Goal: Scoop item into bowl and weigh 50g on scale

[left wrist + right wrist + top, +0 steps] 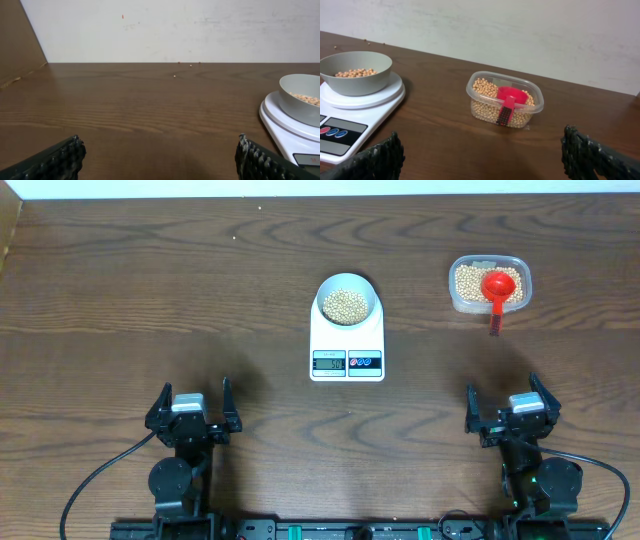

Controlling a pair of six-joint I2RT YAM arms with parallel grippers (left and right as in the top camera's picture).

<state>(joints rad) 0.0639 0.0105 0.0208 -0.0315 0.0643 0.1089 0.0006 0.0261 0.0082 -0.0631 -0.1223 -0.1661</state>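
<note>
Annoyingly, the scale [347, 340] shows an illegible readout; left gripper [194, 390] and right gripper [503, 388] jaws gape empty.

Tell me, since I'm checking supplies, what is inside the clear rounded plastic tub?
Tan-yellow round beans and a red plastic scoop resting on them, handle over the tub's rim. The scoop hides the beans beneath it.

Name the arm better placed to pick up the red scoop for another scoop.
Right. The red scoop lies in the clear tub, straight ahead of the open right gripper. The left gripper sits beyond the scale, farther off.
</note>
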